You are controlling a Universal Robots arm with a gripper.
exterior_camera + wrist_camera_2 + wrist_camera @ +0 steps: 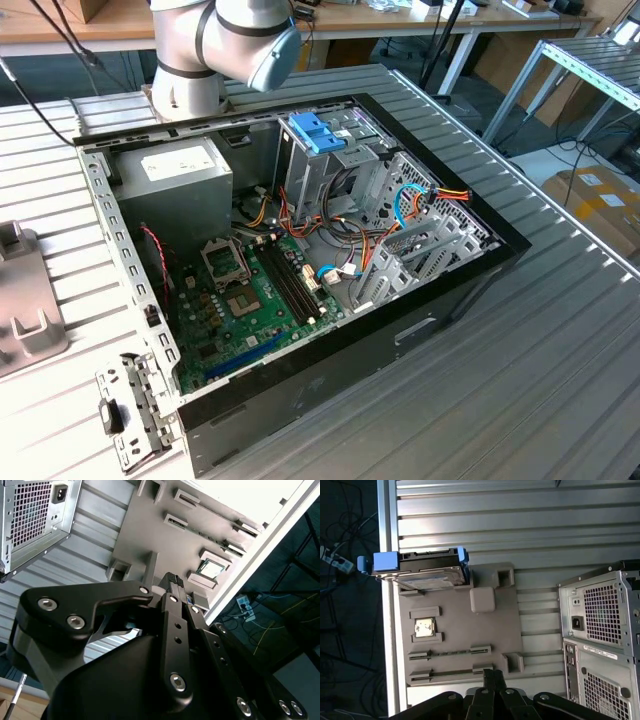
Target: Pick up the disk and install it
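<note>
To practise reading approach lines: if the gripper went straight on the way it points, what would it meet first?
Probably the grey holder tray, near its slotted edge; depth is unclear. The disk sits at the tray's other end, off that line.

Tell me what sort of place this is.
Likely a robotics lab for computer assembly: an open computer case on a ribbed metal table, a fixture tray holding the disk, workbenches behind.

No writing on the white label point(172, 163) or elsewhere is legible
</note>
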